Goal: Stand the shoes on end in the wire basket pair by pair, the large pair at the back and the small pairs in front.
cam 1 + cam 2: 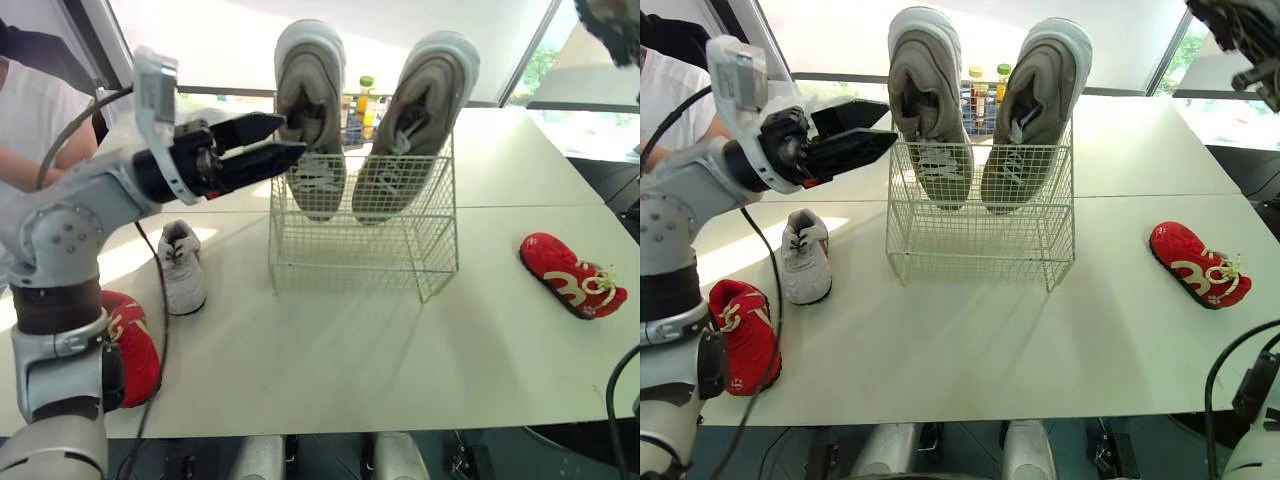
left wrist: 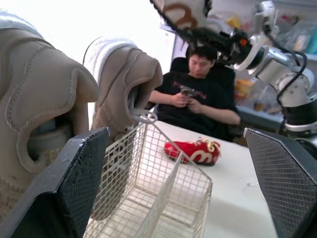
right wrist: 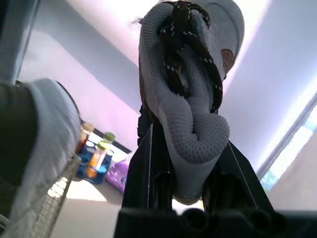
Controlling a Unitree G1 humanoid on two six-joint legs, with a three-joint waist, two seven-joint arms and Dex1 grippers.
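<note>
Near left on table (image 1: 400, 350): small red shoe (image 1: 745, 335), small white shoe (image 1: 805, 255) just beyond, both lying flat. Left gripper (image 1: 290, 136) spread wide, empty, tips at left shoe of large pair (image 1: 312, 130), already on end at back of wire basket (image 1: 360, 250). Right of basket: second red shoe (image 1: 1195, 265). Far right, raised: right gripper (image 3: 189, 136) clamped on small grey shoe (image 3: 183, 99). Looks like small-pairs step; next calls for lowering it on end into front.

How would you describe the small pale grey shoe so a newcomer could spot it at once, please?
Start at the wire basket on the white table, with two large beige shoes standing in it. On the robot's right of it, the small pale grey shoe is held up in the right gripper, apart from the basket. Its neighbour, down on the table, is a red shoe.
</note>
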